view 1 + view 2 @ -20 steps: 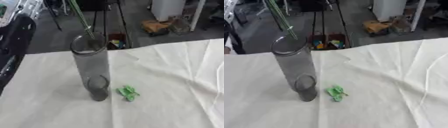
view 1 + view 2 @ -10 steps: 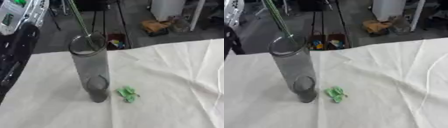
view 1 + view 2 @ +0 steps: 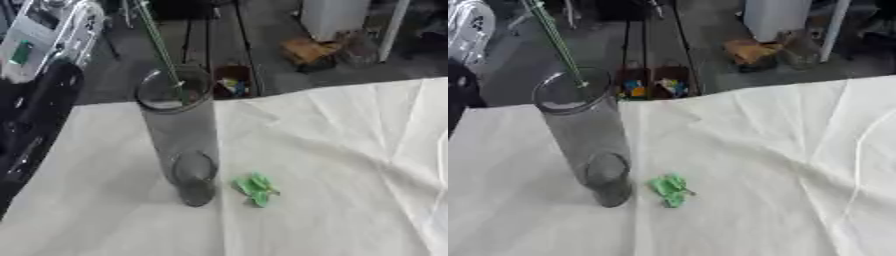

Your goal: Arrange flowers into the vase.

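A tall smoky glass vase [image 3: 181,135] stands upright on the white cloth [image 3: 341,150], left of the middle. Thin green stems [image 3: 557,40] rise out of its mouth, lean left and run off the top edge; no blooms show. A small bright green leaf scrap [image 3: 255,189] lies on the cloth just right of the vase's foot. My left arm [image 3: 35,115], black with a silver hand [image 3: 48,35], runs up the left edge well clear of the vase. My right hand does not show.
The table's far edge crosses just behind the vase. Beyond it on the dark floor are a small crate of colourful bits [image 3: 654,85], a brown object [image 3: 306,52] and a white cabinet [image 3: 337,15]. The cloth stretches wide to the right.
The silver hand of my left arm has come into view at the upper left and moved further in. Vase and leaf scrap stay put; the stems have moved down into the vase.
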You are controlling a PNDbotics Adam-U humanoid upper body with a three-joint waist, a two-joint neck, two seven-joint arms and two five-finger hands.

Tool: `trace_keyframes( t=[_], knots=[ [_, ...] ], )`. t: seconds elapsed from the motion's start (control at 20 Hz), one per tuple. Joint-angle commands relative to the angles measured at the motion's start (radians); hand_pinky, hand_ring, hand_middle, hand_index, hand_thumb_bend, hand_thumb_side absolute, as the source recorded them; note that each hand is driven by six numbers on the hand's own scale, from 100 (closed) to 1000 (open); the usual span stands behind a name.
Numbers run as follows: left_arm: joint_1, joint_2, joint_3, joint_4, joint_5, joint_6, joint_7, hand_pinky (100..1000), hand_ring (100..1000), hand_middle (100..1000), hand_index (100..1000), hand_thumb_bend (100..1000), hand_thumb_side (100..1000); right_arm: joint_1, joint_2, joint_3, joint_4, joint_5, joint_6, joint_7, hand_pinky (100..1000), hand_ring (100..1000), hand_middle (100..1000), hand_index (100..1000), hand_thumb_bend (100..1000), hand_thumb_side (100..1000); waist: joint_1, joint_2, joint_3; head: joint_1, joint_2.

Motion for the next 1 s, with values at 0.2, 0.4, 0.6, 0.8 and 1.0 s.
trace_keyframes(
  t=[0.2, 0.4, 0.6, 0.8, 1.0],
  knots=[
    [-0.005, 0.006, -0.004, -0.026, -0.006, -0.006, -0.003, 129, 100, 100, 197, 100, 745, -0.008, -0.007, -0.006, -0.016, 0.004, 0.000, 0.008, 904, 729, 479, 774, 100, 852, -0.009, -0.012, -0.004, 0.006, -0.018],
    [0.004, 0.008, -0.019, -0.034, -0.034, -0.021, -0.023, 128, 100, 100, 198, 100, 728, -0.009, -0.005, -0.006, -0.016, 0.003, -0.001, 0.011, 904, 729, 478, 774, 100, 851, -0.010, -0.010, -0.007, 0.005, -0.020],
    [0.008, 0.008, -0.023, -0.029, -0.048, -0.031, -0.033, 128, 100, 100, 198, 100, 727, -0.010, -0.004, -0.006, -0.016, 0.002, 0.000, 0.012, 904, 729, 478, 775, 100, 851, -0.011, -0.008, -0.008, 0.005, -0.022],
    [0.020, 0.010, -0.032, -0.037, -0.059, -0.036, -0.044, 128, 100, 100, 198, 100, 724, -0.011, -0.002, -0.007, -0.016, 0.001, 0.000, 0.013, 905, 730, 477, 775, 100, 852, -0.012, -0.007, -0.009, 0.004, -0.026],
    [0.035, 0.001, -0.040, -0.054, -0.053, -0.039, -0.045, 135, 100, 100, 199, 100, 747, -0.012, 0.001, -0.008, -0.016, 0.000, 0.001, 0.013, 905, 730, 477, 775, 100, 851, -0.016, -0.005, -0.010, 0.003, -0.030]
  ],
)
